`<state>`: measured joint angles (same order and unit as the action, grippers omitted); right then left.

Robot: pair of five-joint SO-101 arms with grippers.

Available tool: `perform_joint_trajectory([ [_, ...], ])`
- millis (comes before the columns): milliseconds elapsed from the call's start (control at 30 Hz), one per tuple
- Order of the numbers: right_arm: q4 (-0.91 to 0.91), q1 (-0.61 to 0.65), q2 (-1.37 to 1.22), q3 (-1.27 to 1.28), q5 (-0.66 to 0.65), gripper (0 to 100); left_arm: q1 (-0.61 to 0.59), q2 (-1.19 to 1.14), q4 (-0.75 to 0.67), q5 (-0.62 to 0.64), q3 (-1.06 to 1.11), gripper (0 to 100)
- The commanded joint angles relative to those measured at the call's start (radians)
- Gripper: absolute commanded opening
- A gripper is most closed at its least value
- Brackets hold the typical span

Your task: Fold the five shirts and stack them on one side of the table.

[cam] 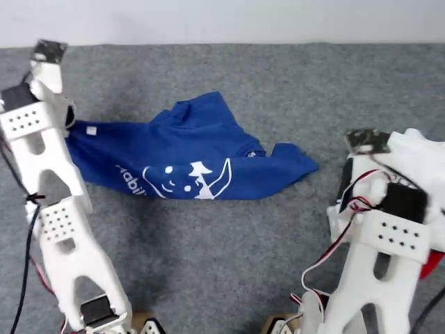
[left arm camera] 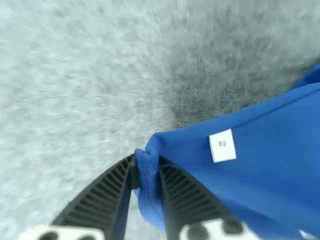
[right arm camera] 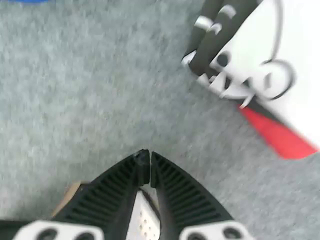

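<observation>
Ribbed black jaws sit closest in both wrist views. Those of the left arm (cam: 43, 163) are clenched on a bunched edge of the blue shirt (cam: 195, 156), the cloth squeezed between the two ribbed faces just above the grey bench (cam: 208, 271). A small white tag (left arm camera: 221, 145) sits on the cloth just beside the pinched spot. Those of the right arm (cam: 386, 233) are pressed tip to tip with nothing between them, hanging over bare grey surface near a pile of white and black shirts, which has a red one beneath. From above, the shirt lies crumpled across the middle of the bench with its white print facing up. One end is held at the left arm on the bench's left side, and the other end trails toward the right arm, apart from it.
</observation>
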<state>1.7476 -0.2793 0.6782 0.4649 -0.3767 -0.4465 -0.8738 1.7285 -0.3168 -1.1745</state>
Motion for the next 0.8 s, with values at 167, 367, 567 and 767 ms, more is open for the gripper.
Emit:
perform_joint_trajectory([
  [167,-0.012,0.154,-0.124,-0.195,0.009,0.9,0.063,0.658,0.028,0.005,0.739,0],
  [367,-0.013,0.314,-0.369,-0.399,0.011,0.9,0.097,0.965,0.018,0.003,1.208,0],
  [567,-0.013,0.394,-0.656,-0.666,0.011,0.9,0.08,1.129,-0.04,0.009,1.472,0],
  [767,-0.021,0.479,-0.935,-0.97,0.011,0.9,0.078,1.218,-0.048,0.012,1.578,0],
])
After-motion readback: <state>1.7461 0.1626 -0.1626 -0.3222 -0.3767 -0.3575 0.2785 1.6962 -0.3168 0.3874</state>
